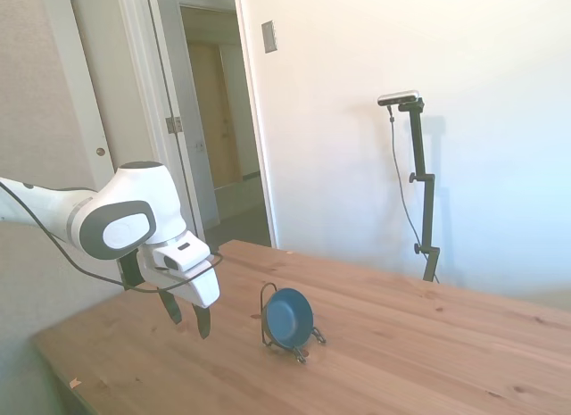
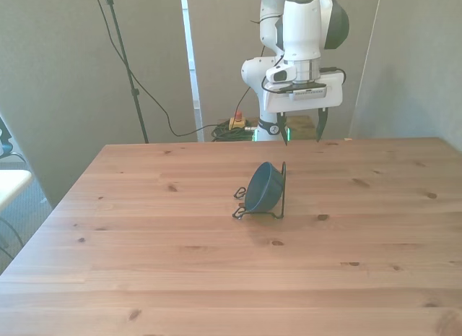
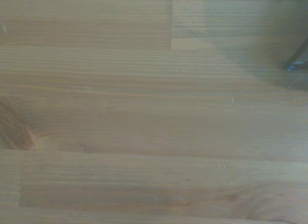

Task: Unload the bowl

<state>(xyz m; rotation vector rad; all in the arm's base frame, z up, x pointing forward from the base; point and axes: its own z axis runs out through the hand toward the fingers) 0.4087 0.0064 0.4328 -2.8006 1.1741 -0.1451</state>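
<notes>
Here the task stands at its opening step, the approach. The bowl is not yet unloaded: it sits on edge in the thin black wire rack, leaning against the rack's upright hoop, near the middle of the counter. In the front view the dark-blue bowl shows its open side toward the front view's left, with the hoop of the wire rack just beside its outer side on the front view's right.

The tool hangs above the counter's far edge, well apart from the bowl, its two dark fingers pointing down and spread wide with nothing between them. In the side view the tool is beside the rack, on the arm's side of it, and clear of the wood. The wrist view shows mostly bare planks of the counter; a dark blurred shape at one edge cannot be identified with certainty.

By judgement, the next move calls for carrying the tool over the bowl and lowering it so that the fingers straddle the upper rim, one inside and one outside. The hoop lies close to the bowl, so the fingers will probably need to enter without catching the wire, lest the light rack lift along with the bowl.
</notes>
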